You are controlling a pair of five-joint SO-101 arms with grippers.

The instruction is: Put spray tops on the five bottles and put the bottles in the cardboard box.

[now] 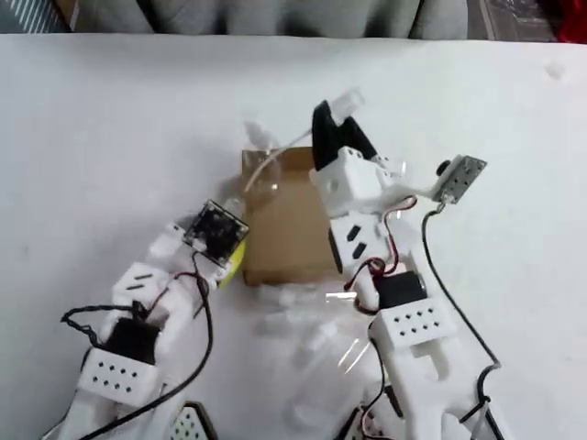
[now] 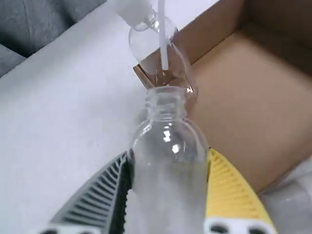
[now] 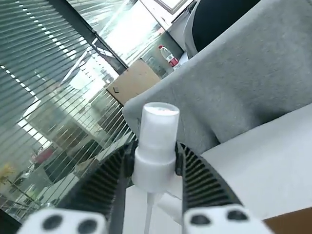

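the left gripper point(image 2: 168, 165) pinched an open bottle point(image 2: 168, 141) by the corner of the cardboard box point(image 2: 243, 102), the right gripper point(image 3: 155, 163) clamped a spray top point(image 3: 157, 131) nearby, and i reckoned its dip tube point(image 1: 292, 147) wanted lining up squarely over the neck before any lowering or twisting.

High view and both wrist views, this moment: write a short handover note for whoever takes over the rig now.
Left end effector: shut on an uncapped bottle, held at the side of the cardboard box.
Right end effector: shut on a spray top, above the box's far edge, tube hanging down.
Another clear bottle rests at the box's corner; capped or not, I cannot tell.
Done: no capped bottle seen in the box.
Left: join the held top and bottle, box it, then do the others.
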